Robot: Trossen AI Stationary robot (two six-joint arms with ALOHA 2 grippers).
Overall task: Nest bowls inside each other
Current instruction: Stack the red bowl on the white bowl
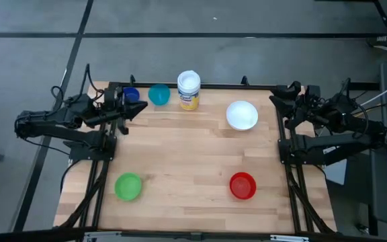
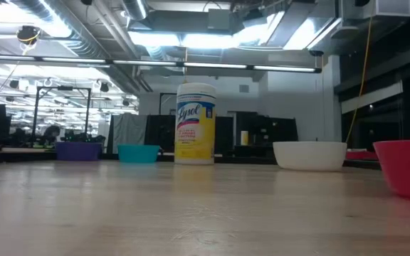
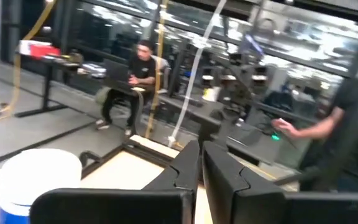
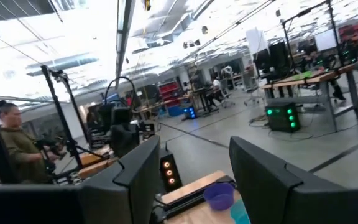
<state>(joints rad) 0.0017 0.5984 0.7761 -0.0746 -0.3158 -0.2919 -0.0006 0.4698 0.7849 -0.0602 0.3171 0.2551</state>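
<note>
Five bowls rest on their bases on the wooden table (image 1: 193, 154): dark blue (image 1: 131, 95) and teal (image 1: 158, 95) at the far left, white (image 1: 242, 115) toward the far right, green (image 1: 128, 186) near left, red (image 1: 242, 185) near right. The low view shows the dark blue (image 2: 79, 151), teal (image 2: 138, 153), white (image 2: 309, 155) and red (image 2: 408, 167) bowls. My left gripper (image 1: 138, 108) (image 3: 201, 171) hovers shut, raised, beside the dark blue bowl. My right gripper (image 1: 275, 99) (image 4: 194, 180) is open and raised at the far right edge, pointing across toward the dark blue bowl (image 4: 219, 196).
An upright yellow-labelled container with a white lid (image 1: 189, 90) (image 2: 195, 124) stands between the teal and white bowls at the far edge. The middle of the table is bare wood. People sit and stand in the room beyond the table.
</note>
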